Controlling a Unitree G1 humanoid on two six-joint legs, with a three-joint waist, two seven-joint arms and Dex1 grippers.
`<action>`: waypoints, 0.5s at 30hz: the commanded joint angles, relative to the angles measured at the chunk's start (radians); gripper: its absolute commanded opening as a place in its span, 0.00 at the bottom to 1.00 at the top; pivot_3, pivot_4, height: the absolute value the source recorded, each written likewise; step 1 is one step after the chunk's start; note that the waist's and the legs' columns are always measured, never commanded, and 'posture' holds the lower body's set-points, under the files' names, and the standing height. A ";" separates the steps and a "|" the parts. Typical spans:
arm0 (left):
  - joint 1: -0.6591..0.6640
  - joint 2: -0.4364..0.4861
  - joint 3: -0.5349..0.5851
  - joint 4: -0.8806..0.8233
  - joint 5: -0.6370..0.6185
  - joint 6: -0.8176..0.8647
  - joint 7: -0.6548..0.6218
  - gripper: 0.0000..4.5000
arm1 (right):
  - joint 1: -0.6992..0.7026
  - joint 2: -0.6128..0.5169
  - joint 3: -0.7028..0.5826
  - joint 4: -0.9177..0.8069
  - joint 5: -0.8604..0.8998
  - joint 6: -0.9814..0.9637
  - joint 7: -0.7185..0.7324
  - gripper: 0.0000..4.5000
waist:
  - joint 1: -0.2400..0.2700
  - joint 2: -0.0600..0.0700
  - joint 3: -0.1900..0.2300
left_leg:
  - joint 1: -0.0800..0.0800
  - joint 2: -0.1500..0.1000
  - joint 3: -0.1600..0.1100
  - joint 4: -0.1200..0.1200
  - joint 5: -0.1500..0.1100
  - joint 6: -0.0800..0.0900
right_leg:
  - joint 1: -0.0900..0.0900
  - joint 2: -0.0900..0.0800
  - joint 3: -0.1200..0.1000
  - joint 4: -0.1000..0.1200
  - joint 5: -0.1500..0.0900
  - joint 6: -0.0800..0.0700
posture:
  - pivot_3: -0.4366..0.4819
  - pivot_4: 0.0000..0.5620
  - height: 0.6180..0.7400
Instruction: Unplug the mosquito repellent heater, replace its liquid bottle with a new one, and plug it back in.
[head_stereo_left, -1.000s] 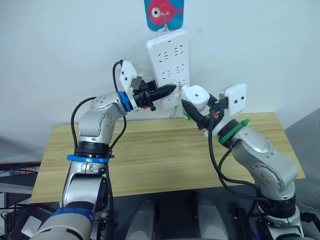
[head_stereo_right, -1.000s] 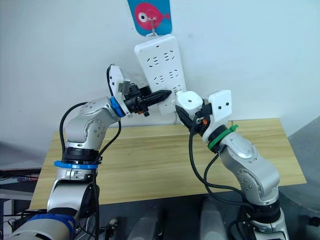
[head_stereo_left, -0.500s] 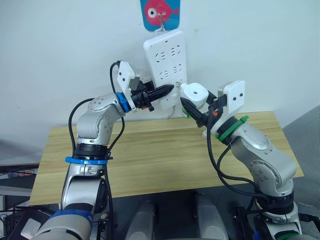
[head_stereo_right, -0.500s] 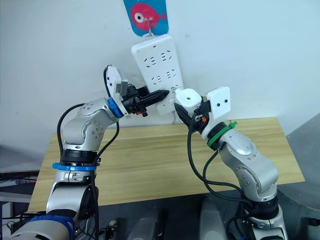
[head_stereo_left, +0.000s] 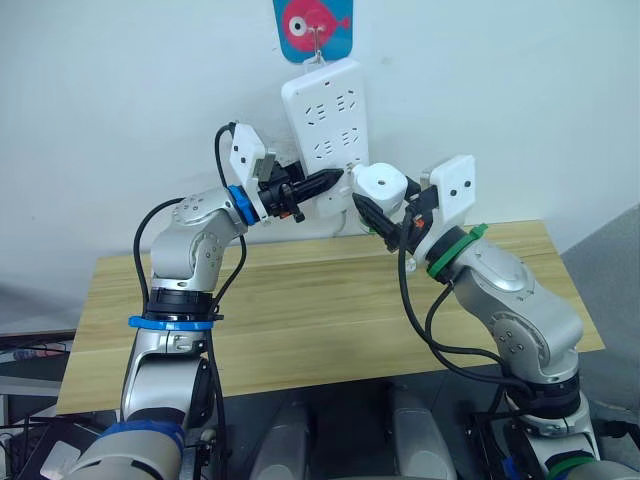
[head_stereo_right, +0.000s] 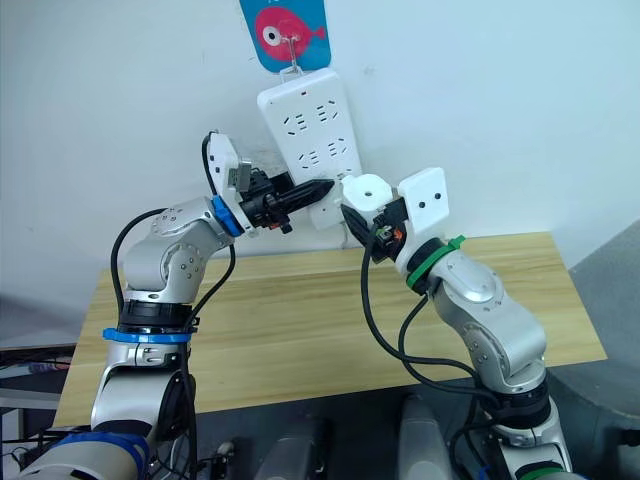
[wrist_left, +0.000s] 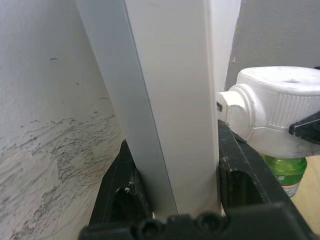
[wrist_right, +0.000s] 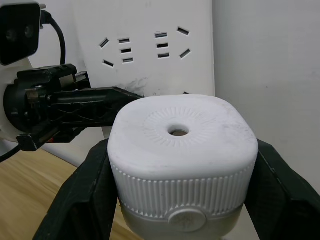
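Plugging the refilled heater back in, the last step, was not yet finished.
The right gripper (head_stereo_left: 385, 212) was clamped around the mosquito repellent heater (wrist_right: 182, 147), green bottle (wrist_left: 283, 170) fitted beneath, held just beside the power strip (head_stereo_left: 329, 130); the left gripper (wrist_left: 177, 197) pinched the strip's lower edge. Compared with a second ago, the heater had come closer to the strip.

Power strip (head_stereo_left: 328, 140) hung tilted on wall, lower edge clamped by left hand (head_stereo_left: 335, 181). Right hand (head_stereo_left: 378, 213) held mosquito repellent heater (head_stereo_left: 380, 186) just off strip, not yet plugged in. Desk (head_stereo_left: 300, 310) below lay open.
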 joint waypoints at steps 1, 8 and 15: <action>0.008 -0.016 -0.044 -0.049 -0.022 0.004 -0.045 0.30 | -0.052 -0.001 0.006 0.015 -0.049 0.015 -0.017 0.66 | -0.001 0.000 0.000 | 0.000 0.000 0.000 0.000 0.000 0.000 | 0.000 0.000 0.000 0.000 0.000 0.000 | 0.45 0.43 1.00; 0.006 -0.020 -0.042 -0.044 -0.012 0.000 -0.055 0.30 | -0.095 0.086 -0.054 0.041 -0.013 0.085 -0.057 0.66 | -0.002 0.000 -0.001 | 0.001 0.000 0.000 0.000 0.000 0.000 | 0.000 0.000 0.001 0.000 0.000 0.000 | 0.44 0.43 1.00; 0.006 -0.027 -0.041 -0.047 -0.008 0.002 -0.059 0.30 | -0.102 0.093 0.014 0.079 -0.097 0.064 -0.045 0.66 | -0.003 0.002 -0.005 | 0.001 0.000 0.000 0.001 0.000 0.000 | 0.000 0.000 0.001 0.000 0.000 0.000 | 0.44 0.43 1.00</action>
